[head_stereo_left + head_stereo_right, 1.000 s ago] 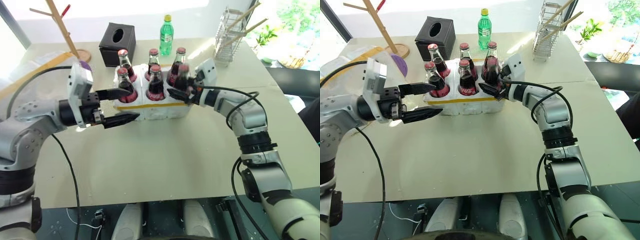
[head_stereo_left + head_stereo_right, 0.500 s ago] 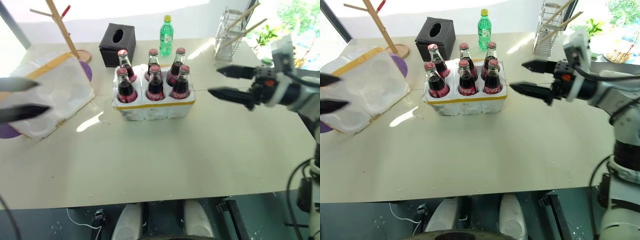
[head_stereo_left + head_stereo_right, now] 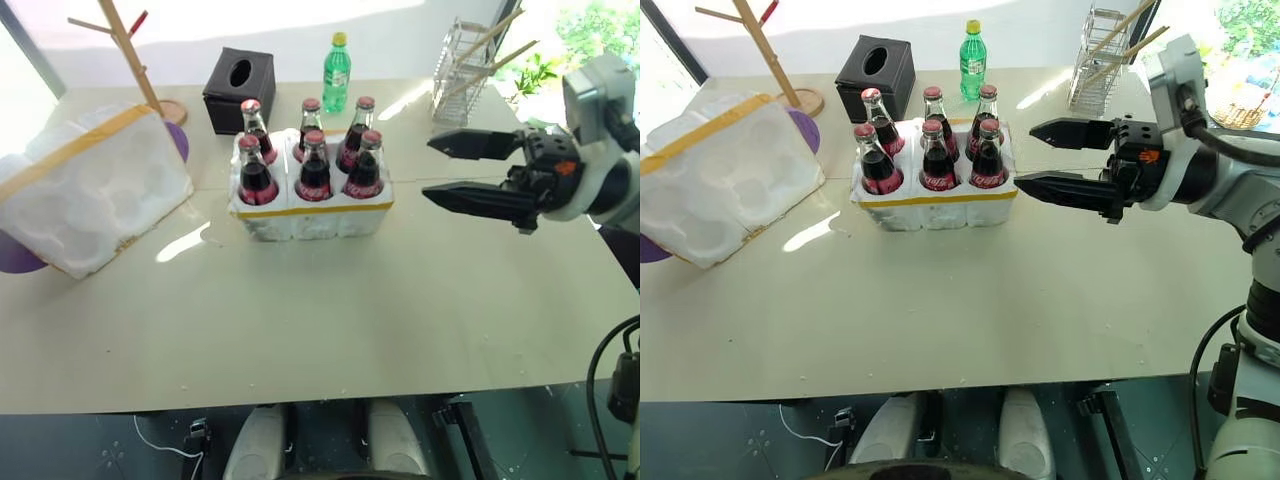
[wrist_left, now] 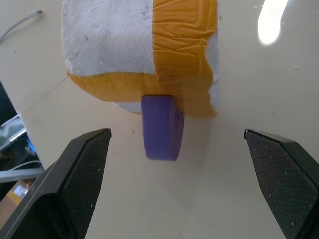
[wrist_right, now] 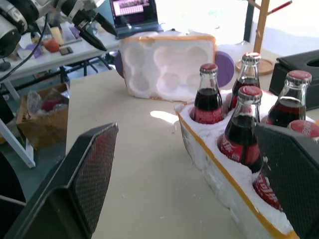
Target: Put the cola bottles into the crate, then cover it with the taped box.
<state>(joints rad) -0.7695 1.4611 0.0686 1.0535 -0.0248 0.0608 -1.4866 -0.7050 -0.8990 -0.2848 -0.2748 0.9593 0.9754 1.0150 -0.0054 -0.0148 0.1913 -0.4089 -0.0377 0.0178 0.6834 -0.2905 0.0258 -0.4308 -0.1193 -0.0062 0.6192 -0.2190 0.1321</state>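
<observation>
Both arms have pulled away from the crate [image 3: 310, 205], where all six cola bottles [image 3: 314, 165] now stand, mid-table toward the far edge. The right gripper [image 3: 455, 170] hangs wide and empty beside it. The left gripper [image 4: 174, 149], jaws spread wide, has swung over the taped box [image 3: 90, 190] at the table's left edge, so covering comes next.

Bare table [image 3: 300, 300] lies between crate [image 3: 310, 212] and taped box [image 3: 95, 190].
</observation>
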